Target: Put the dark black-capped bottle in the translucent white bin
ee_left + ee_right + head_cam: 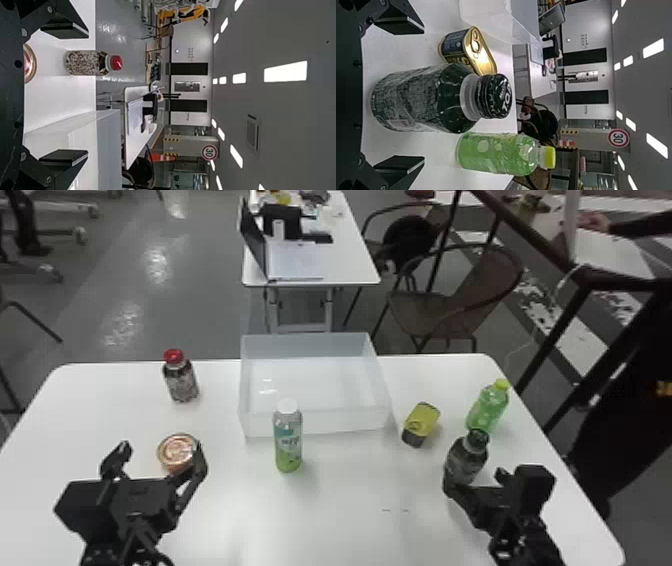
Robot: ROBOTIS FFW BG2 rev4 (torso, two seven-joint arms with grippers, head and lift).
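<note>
Just ahead of the right pincer (475,482), the nearer one: dark, black-capped plastic bottle (466,460), upright on the white desk (345,500), lined up with the gap between parted fingers. Short straight advance probably needed before closing.

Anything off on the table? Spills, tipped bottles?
Nothing stands out: dark black-capped bottle, red-capped bottle, white-capped bottle and green bottle stand upright, no spill visible. Only two small dark marks on the table, cause unclear.
</note>
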